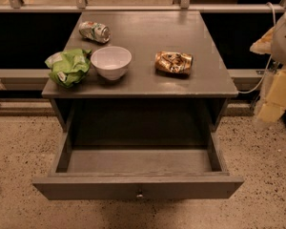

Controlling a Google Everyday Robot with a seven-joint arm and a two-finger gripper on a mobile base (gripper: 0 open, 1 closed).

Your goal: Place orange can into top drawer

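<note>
Camera view gives you the gripper (272, 99) as a pale, blurred shape at the right edge, hanging just off the right side of the grey cabinet (148, 32) and apart from everything on it. Its fingers are wide apart.

To the left of the gripper, well apart from it, the orange can (174, 62) lies on its side on the cabinet top, toward the right front of that surface. It is crushed, and its length runs left to right. Farther left from the gripper the white bowl (111, 62) stands upright, near the orange can but not touching it. Beyond the bowl, just beside it, lies the crumpled green bag (68, 67). Farthest from the gripper, toward the back left, the green-and-white silver can (94, 31) lies on its side.

Below and to the left of the gripper the top drawer (86, 187) stands pulled out over the speckled floor (257, 175), with its small round knob (140, 194) at the middle of the front panel. The orange can rests on the cabinet top, above and behind the drawer's opening, not inside it.
</note>
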